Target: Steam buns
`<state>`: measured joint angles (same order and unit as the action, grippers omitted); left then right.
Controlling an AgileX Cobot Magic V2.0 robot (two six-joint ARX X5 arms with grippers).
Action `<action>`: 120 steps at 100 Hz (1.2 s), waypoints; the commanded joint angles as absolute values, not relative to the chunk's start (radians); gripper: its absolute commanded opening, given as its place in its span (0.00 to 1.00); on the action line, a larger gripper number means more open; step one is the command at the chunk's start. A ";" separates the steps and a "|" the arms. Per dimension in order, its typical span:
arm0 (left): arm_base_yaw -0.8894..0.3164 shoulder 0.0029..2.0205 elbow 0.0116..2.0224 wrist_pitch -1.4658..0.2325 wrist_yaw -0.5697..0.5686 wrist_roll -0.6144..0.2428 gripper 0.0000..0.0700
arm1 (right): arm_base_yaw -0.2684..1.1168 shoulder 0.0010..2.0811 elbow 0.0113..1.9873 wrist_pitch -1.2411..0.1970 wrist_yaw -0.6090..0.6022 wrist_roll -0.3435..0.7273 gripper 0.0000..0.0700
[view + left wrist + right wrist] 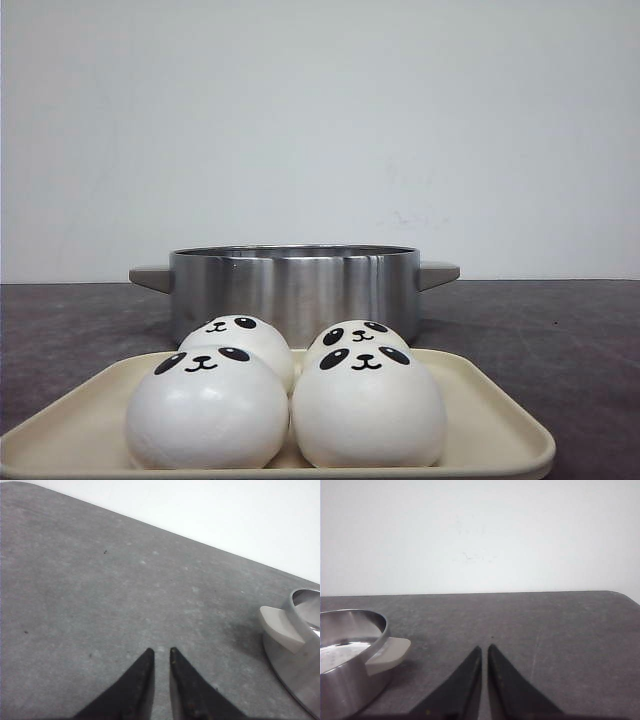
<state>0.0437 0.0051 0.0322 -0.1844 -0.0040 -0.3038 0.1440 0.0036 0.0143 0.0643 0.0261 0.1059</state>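
Buns, four panda faces, sit huddled on the cream tray, rear pair half hidden, steel pot behind them. Left gripper and right gripper hover over bare table, tips nearly together, holding nothing.
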 commanded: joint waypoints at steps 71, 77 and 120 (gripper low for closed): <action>0.044 0.003 0.016 -0.187 -0.001 -0.307 0.02 | 0.146 0.004 0.012 0.075 0.025 0.117 0.02; 0.044 0.003 0.016 -0.187 -0.001 -0.307 0.02 | 0.146 0.004 0.012 0.076 0.025 0.117 0.02; 0.045 0.003 0.017 -0.139 -0.023 -0.361 0.02 | 0.146 0.004 0.015 0.219 0.026 0.288 0.01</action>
<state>0.0437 0.0051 0.0322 -0.1802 -0.0238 -0.3130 0.1440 0.0036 0.0143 0.1551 0.0261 0.1795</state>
